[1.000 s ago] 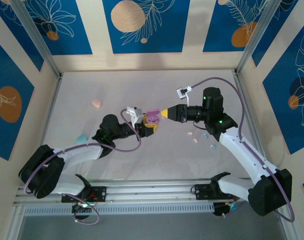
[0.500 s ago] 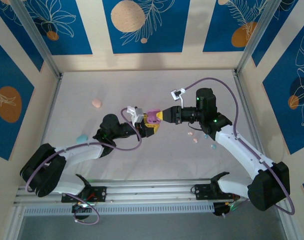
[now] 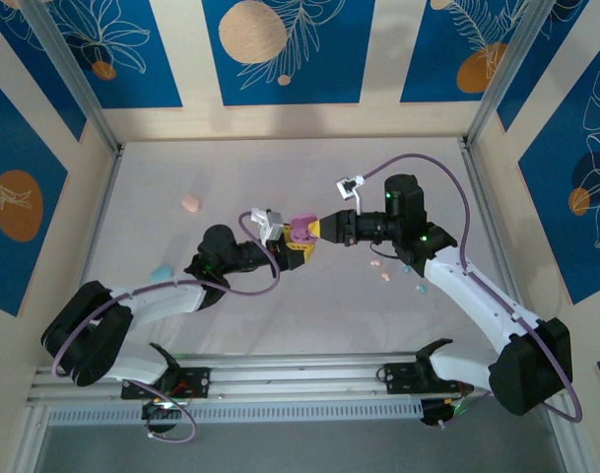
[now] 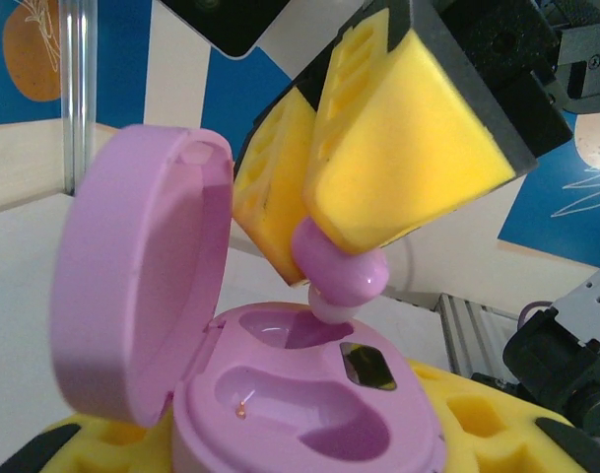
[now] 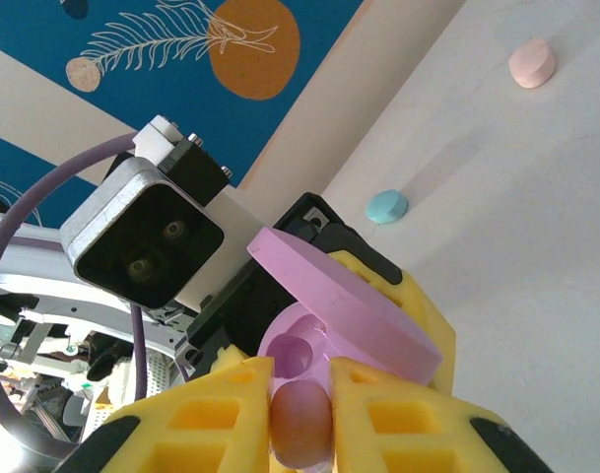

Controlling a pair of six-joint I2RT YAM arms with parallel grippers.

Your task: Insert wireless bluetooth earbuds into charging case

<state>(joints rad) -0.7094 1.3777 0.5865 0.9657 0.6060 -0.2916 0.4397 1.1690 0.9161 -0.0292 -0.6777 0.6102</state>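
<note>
My left gripper [image 3: 290, 246] is shut on the base of an open purple charging case [image 3: 301, 232], its lid [image 4: 142, 286] tilted back and both slots [image 4: 309, 404] empty. My right gripper [image 3: 321, 228] is shut on one purple earbud [image 4: 341, 271], held between its yellow fingers [image 4: 408, 168]. The earbud's pale tip touches the rim of the far slot. In the right wrist view the earbud [image 5: 300, 424] sits pinched just in front of the case [image 5: 349, 305]. Several loose pastel earbuds [image 3: 385, 277] lie on the table under the right arm.
A closed pink case [image 3: 190, 204] lies at the back left of the table and a closed light blue case [image 3: 162, 271] lies near the left arm. Both also appear in the right wrist view, pink [image 5: 532, 63] and blue [image 5: 387, 206]. Walls enclose the table.
My right gripper has moved left with the earbud, closing the gap until it reaches the case's far slot. The left gripper has kept the case nearly still.
</note>
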